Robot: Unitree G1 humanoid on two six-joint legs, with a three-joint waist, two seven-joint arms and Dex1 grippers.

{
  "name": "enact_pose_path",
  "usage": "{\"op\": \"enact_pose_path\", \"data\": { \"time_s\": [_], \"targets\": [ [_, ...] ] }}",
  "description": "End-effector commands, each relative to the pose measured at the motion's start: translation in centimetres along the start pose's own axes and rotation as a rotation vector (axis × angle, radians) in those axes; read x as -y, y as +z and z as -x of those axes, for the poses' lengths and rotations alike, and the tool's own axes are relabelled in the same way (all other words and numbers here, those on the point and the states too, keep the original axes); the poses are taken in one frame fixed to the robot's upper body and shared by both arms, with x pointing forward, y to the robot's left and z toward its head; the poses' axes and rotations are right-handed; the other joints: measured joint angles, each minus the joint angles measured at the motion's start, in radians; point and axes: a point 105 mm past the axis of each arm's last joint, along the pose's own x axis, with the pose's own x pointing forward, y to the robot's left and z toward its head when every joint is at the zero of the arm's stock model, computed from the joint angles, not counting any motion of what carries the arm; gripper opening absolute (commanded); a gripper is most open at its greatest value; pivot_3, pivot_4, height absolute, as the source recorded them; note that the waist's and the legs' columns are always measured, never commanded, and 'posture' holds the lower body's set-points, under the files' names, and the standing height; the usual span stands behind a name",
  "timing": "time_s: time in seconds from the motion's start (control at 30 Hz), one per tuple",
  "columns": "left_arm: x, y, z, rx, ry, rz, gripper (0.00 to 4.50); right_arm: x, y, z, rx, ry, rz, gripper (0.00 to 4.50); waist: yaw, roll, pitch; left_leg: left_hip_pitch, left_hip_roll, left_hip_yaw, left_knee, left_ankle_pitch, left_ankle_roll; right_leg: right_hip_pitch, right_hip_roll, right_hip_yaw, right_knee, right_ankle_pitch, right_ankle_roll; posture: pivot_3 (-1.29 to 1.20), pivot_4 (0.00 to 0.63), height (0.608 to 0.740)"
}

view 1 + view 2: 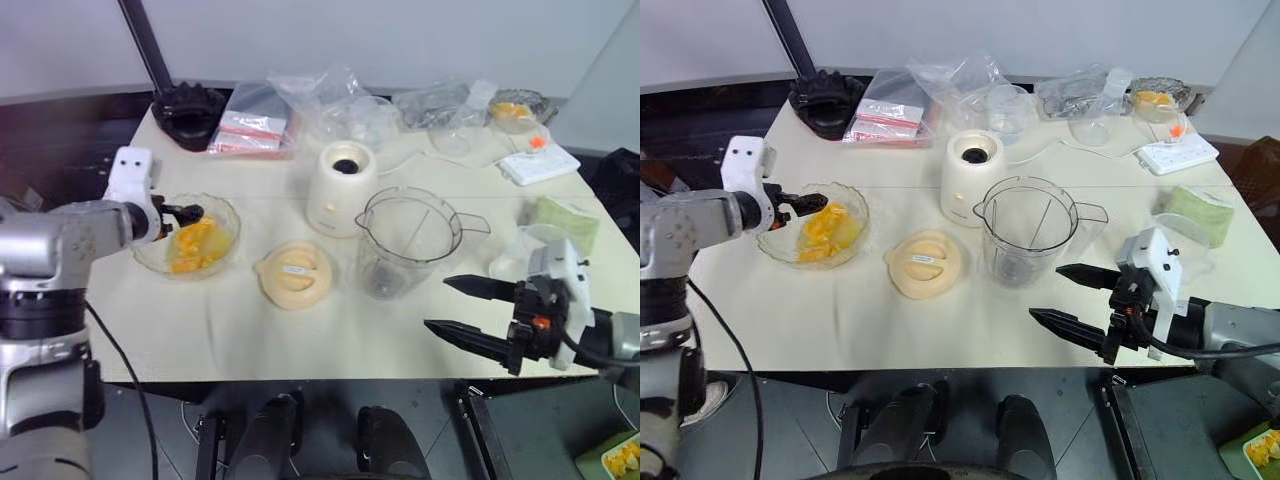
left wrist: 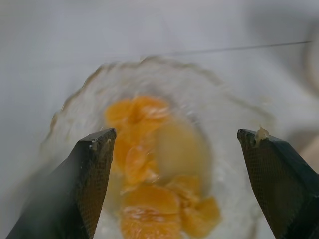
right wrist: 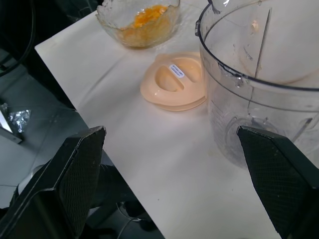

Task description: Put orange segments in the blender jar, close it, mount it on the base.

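The left tool (image 1: pixel 190 212) hovers wide open and empty over the wet yellow-orange segments (image 1: pixel 193 245) in the scalloped clear glass bowl (image 1: pixel 228 215), apparently to pick one, while the right tool (image 1: pixel 462 308), equally open and empty, waits near the empty clear plastic blender jar (image 1: pixel 407 240).

No text could be read. A small white label (image 3: pixel 176 70) sat on the cream lid (image 3: pixel 174 82) beside the blender jar (image 3: pixel 259 84), its print illegible.

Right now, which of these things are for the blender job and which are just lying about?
For the job: orange segments in the glass bowl, blender jar, cream lid, base.

Lying about: plastic bags, white power strip, green cloth, second fruit bowl.
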Motion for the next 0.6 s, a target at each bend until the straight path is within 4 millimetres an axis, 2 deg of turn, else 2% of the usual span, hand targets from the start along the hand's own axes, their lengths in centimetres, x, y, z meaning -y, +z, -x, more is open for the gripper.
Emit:
{"op": "enact_pose_path", "data": {
  "time_s": [0.03, 0.27, 0.5, 0.6],
  "targets": [
    [-1.0, 0.9, -1.1, 0.027, 0.104, 0.001, 4.06, -0.3, 0.4, -0.2, 0.000, 0.010, 0.036, 4.41, 0.001, 0.000, 0.000, 0.000, 0.000, 0.000, 0.000, 0.000, 0.000, 0.000, 0.000, 0.000, 0.000, 0.000, 0.000, 0.00, 0.150, 0.740],
    [-0.1, -0.8, -4.8, 0.037, 0.103, -0.049, 4.06, 0.2, 0.6, -0.3, -0.006, -0.010, 0.055, 4.41, -0.001, -0.001, 0.000, 0.000, 0.000, 0.000, 0.000, 0.000, 0.000, 0.000, 0.000, 0.000, 0.000, 0.001, 0.002, 0.00, 0.150, 0.740],
    [-0.8, -2.5, -5.9, 0.006, 0.134, 0.055, 4.06, 0.1, 0.7, 0.0, -0.002, -0.027, 0.056, 4.41, -0.001, -0.001, 0.000, 0.000, 0.000, 0.000, 0.000, 0.000, 0.000, 0.000, 0.000, 0.000, 0.000, 0.002, 0.003, 0.00, 0.150, 0.740],
    [-1.2, -2.9, -6.0, 0.005, 0.182, 0.042, 4.06, 0.1, 0.7, 0.0, -0.001, -0.032, 0.054, 4.41, -0.001, -0.001, 0.000, -0.001, 0.000, 0.000, 0.001, 0.000, 0.000, 0.000, 0.000, 0.000, 0.001, 0.002, 0.004, 0.00, 0.150, 0.740]
  ]
}}
